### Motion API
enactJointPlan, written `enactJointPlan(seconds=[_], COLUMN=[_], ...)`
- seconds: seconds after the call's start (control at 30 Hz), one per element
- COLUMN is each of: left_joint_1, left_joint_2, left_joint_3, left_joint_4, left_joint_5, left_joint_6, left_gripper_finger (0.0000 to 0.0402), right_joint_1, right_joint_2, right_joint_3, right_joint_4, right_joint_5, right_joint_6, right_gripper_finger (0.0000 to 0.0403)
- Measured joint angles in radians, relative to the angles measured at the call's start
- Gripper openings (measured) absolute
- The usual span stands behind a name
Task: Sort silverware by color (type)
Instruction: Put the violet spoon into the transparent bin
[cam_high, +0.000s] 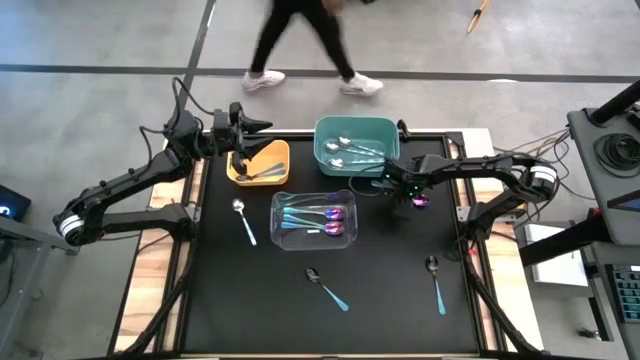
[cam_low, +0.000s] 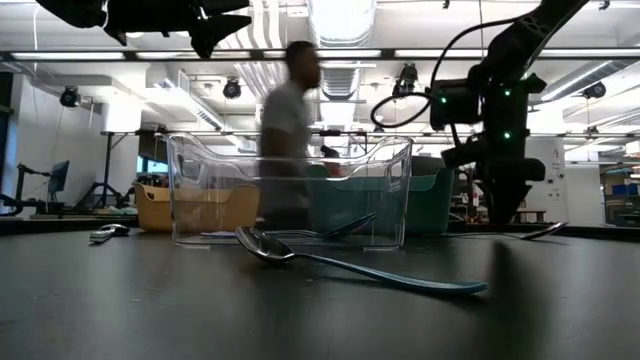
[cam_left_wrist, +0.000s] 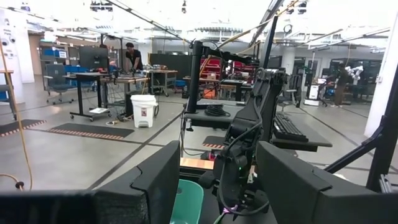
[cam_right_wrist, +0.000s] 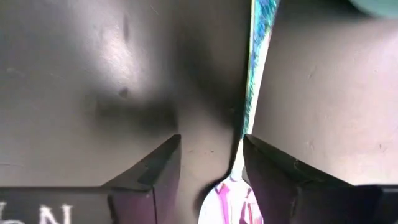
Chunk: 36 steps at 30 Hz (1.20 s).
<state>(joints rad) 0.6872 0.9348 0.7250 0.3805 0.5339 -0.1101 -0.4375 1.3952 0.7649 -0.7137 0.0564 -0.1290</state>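
An iridescent purple-pink spoon (cam_right_wrist: 231, 198) with a teal handle (cam_right_wrist: 260, 50) lies flat on the black table, right of the clear bin (cam_high: 313, 218). My right gripper (cam_right_wrist: 211, 163) points down over it, open, with a finger on either side of the spoon's neck. High above the yellow bin (cam_high: 260, 163), my left gripper (cam_high: 262, 125) waits open and holds nothing. The clear bin holds iridescent spoons, the teal bin (cam_high: 357, 145) silver ones, and the yellow bin dark ones. My right gripper stands astride the spoon's neck (cam_right_wrist: 241, 146), which runs close along the inner edge of one finger (cam_right_wrist: 273, 174). Whether that finger touches the spoon, I cannot tell. The spoon lies flat on the table.
Loose spoons lie on the table: a silver one (cam_high: 243, 220) left of the clear bin, a dark one (cam_high: 325, 287) near the front middle, and another dark one (cam_high: 436, 280) at the front right. A person (cam_high: 300, 45) walks past beyond the far edge.
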Motion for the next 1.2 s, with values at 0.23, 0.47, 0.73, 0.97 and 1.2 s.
enactJointPlan(seconds=[0.23,0.47,0.73,0.97,1.2], left_joint_1=[0.0,0.0,0.0,0.0,0.0], left_joint_2=[0.0,0.0,0.0,0.001,0.001], left_joint_3=[0.0,0.0,0.0,0.0,0.0], left_joint_4=[0.0,0.0,0.0,0.0,0.0], left_joint_5=[0.0,0.0,0.0,0.0,-0.001], left_joint_6=[0.04,0.05,0.05,0.057,0.057], left_gripper_finger=[0.0194,0.0194,0.0194,0.0194,0.0194], right_joint_1=[-0.002,-0.056,-0.1,-0.1,-0.099], right_joint_2=[0.0,-0.002,-0.007,-0.006,-0.004], right_joint_3=[-0.004,-0.028,-0.101,-0.132,-0.133], right_joint_4=[0.024,0.065,0.166,0.186,0.186], right_joint_5=[0.032,0.058,0.016,-0.018,-0.042], right_joint_6=[0.028,0.018,-0.016,0.001,-0.011], right_gripper_finger=[0.0171,0.0171,0.0164,0.0102,0.0022])
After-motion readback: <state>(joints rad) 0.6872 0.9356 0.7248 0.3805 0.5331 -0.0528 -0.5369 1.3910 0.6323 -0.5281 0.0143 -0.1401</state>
